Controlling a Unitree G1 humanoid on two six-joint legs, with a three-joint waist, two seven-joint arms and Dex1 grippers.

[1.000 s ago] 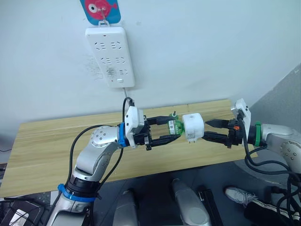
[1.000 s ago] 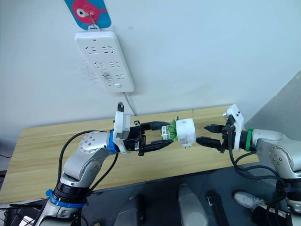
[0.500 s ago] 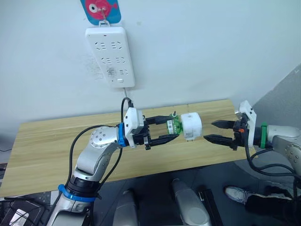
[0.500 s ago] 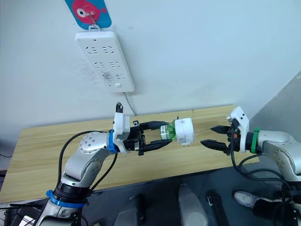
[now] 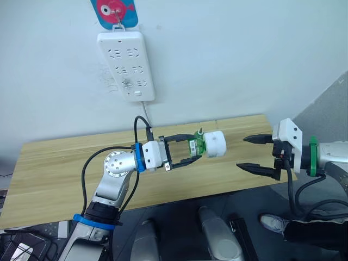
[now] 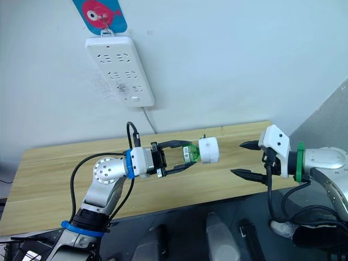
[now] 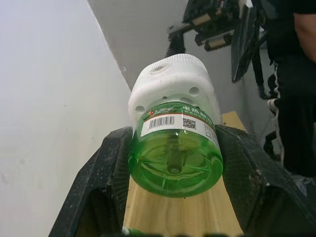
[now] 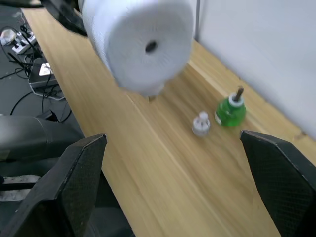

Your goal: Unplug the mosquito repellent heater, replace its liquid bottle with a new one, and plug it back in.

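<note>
Even, bright, diffuse light is filling the room, leaving the wall (image 5: 234,49) pale and free of glare. The power strip (image 5: 126,66) is casting only a faint shadow. In the right wrist view the mosquito repellent heater (image 8: 140,42) is looking soft and blurred, close to the lens.

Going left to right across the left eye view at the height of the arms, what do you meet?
Left claw → green liquid bottle → small white rounded plastic heater → right claw, open and apart from the heater.
</note>
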